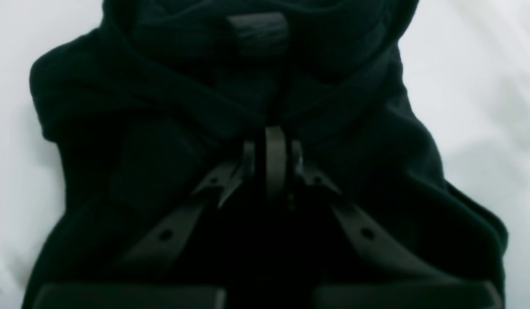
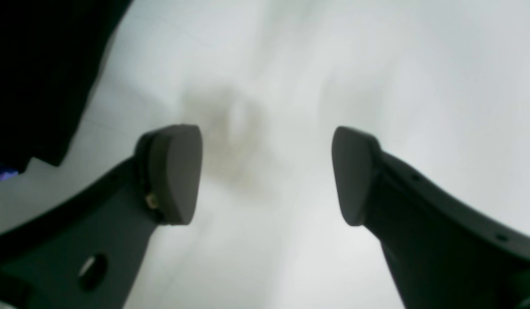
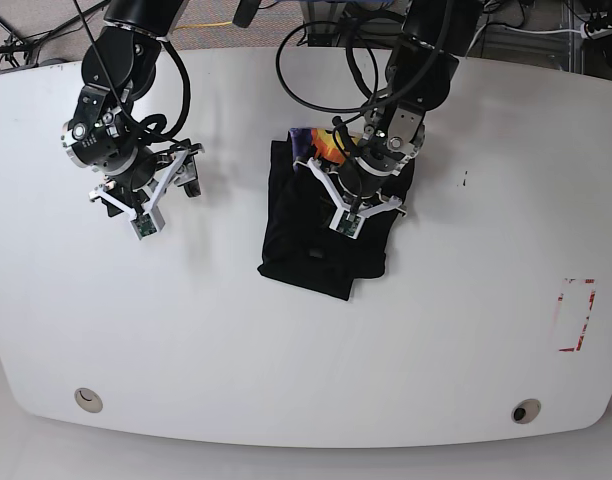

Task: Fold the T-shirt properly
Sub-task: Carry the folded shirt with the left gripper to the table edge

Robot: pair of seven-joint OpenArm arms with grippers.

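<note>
- Pinching a bunched fold of the black T-shirt [image 3: 316, 225], the left gripper [image 1: 271, 148] has its fingers closed.
- Right gripper [image 2: 267, 171] hangs spread wide above the bare white surface [image 3: 286, 350].

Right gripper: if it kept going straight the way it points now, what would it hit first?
Most likely the bare white table. The right gripper is open with nothing between its fingers, and the T-shirt lies off to one side. Depth is hard to judge.
</note>
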